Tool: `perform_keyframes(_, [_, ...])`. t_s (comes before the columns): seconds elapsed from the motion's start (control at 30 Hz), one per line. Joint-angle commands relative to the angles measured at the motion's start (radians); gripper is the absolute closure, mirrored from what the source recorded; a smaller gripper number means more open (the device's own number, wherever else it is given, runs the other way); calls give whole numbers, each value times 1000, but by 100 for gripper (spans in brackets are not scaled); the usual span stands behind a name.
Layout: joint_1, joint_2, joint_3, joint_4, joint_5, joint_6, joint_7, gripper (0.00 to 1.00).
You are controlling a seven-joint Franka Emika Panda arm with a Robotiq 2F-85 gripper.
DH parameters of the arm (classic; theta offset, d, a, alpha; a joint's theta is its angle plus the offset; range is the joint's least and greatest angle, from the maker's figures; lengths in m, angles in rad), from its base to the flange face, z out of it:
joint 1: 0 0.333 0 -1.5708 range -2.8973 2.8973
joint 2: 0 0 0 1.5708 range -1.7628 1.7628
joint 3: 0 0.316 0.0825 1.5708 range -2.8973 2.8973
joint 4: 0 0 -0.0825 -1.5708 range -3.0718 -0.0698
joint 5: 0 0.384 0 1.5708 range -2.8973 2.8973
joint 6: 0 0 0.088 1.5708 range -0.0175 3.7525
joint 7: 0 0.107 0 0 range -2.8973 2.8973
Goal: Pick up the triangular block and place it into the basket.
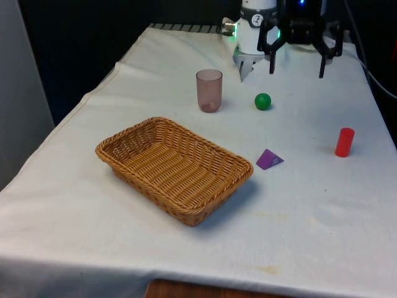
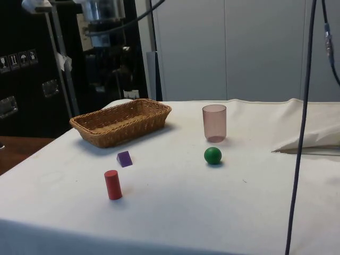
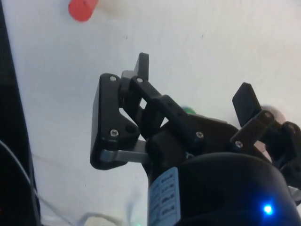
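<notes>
The purple triangular block (image 1: 269, 159) (image 2: 124, 158) lies on the white cloth just off the wicker basket's (image 1: 155, 192) (image 2: 122, 134) corner, on the front view's right. The basket holds nothing. My gripper (image 1: 296, 67) (image 3: 194, 82) hangs open high above the table, about as far back as the block and apart from it, with nothing between its fingers (image 3: 142, 63). In the wrist view bare cloth lies under the fingers.
A translucent pink cup (image 1: 209, 90) (image 2: 214, 123) and a green ball (image 1: 263, 101) (image 2: 213, 155) stand farther back than gripper and block. A red cylinder (image 1: 344, 142) (image 2: 112, 185) (image 3: 82, 9) stands towards the front view's right. A dark cable (image 2: 303, 133) hangs down in the side view.
</notes>
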Motion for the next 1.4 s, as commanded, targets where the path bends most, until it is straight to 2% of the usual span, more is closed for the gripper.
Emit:
perform_keyframes(0.0, [1, 16, -3, 6, -4, 20, 11, 0])
perform_keyframes(0.17, [2, 49, -5, 14, -8, 62, 21, 0])
perform_keyframes(0.2, [-1, 49, -2, 13, -2, 58, 14, 0])
perform_keyframes(0.23, [2, 61, -6, 16, -10, 77, 26, 0])
perform_keyframes(0.5, [5, 85, -8, -18, -15, 157, 54, 0])
perform_keyframes(0.53, [0, 84, -3, -12, -5, 138, 41, 0])
perform_keyframes(0.6, [6, 88, -8, -30, -16, 177, 63, 0])
perform_keyframes(0.73, [5, 109, -8, -47, -16, 223, 94, 0])
perform_keyframes(0.8, [0, 111, -2, -47, -8, 217, 89, 0])
perform_keyframes(0.83, [5, 120, -9, -49, -16, 236, 107, 0])
perform_keyframes(0.97, [6, 146, -10, -51, -17, 269, 139, 0])
perform_keyframes(1.0, [0, 142, -2, -47, -8, 252, 122, 0])
perform_keyframes(1.03, [6, 152, -10, -51, -17, 276, 146, 0])
perform_keyframes(1.3, [10, 189, -19, -57, -47, 330, 215, 0])
perform_keyframes(1.33, [0, 186, -6, -53, -34, 312, 198, 0])
perform_keyframes(1.37, [10, 192, -20, -58, -52, 335, 223, 0])
